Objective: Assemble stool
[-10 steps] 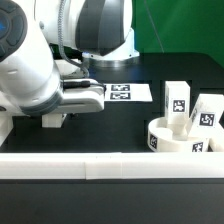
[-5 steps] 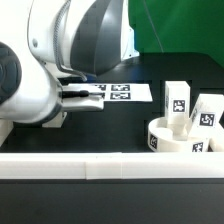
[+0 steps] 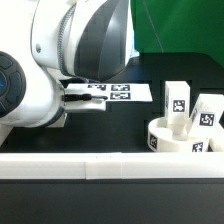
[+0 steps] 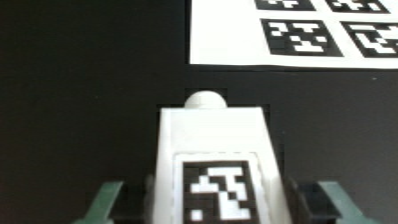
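Although no brand or readable word shows anywhere, black-and-white square tags cover much of the scene: one on the leg [image 4: 217, 165] under the wrist camera, several on the marker board [image 4: 294, 35] beyond it, and one on each leg at the exterior view's right. In the wrist view the gripper [image 4: 219, 200] has a finger [image 4: 116, 200] on either side of that blocky white leg, close against its flanks, but the contact itself is cut off by the frame edge, so I cannot tell whether the jaws are pinching it.

In the exterior view the arm [image 3: 60, 60] fills the left and hides part of the held leg and part of the marker board [image 3: 125, 92]. The ring-shaped seat [image 3: 175, 137] sits near the right edge, partly cropped, with two legs [image 3: 177, 100] [image 3: 210, 112] standing just behind it. A white border rail [image 3: 110, 165] runs along the near side.

Compared with a second ago, the arm has turned a little, covering less of the board.
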You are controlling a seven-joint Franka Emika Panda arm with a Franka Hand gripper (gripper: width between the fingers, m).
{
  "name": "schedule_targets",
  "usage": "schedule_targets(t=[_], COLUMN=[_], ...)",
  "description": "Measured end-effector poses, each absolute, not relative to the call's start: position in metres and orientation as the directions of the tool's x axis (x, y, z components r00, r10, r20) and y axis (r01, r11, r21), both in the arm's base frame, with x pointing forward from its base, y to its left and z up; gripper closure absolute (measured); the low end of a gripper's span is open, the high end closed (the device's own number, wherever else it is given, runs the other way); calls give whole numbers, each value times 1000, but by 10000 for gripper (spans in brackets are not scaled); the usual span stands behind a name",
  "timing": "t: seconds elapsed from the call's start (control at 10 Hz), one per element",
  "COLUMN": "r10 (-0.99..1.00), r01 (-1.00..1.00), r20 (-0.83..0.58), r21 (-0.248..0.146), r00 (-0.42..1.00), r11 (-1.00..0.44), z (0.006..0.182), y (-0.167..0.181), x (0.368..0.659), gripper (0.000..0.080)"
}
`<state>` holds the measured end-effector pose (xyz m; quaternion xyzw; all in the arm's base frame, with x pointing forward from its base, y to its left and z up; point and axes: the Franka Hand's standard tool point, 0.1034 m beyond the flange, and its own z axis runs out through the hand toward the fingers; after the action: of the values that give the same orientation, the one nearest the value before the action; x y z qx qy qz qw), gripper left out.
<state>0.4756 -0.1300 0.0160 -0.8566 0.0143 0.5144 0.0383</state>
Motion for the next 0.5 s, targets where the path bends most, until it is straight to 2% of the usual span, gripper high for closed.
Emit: schedule_targets(t=[0.2,0.3,0.4,0.5], r10=[20,18,-5,-49], r01=[-66,-77,-101,-130], r20=[-879,-882,-884,-883], r21=[-58,-61,-48,-14], r00=[476,471,468,466], r11=[-996,-995,-994,-991], z=[20,29,44,63], y=[-127,-119,-105,-85], x=[479,482,488,496], gripper=[466,466,466,466])
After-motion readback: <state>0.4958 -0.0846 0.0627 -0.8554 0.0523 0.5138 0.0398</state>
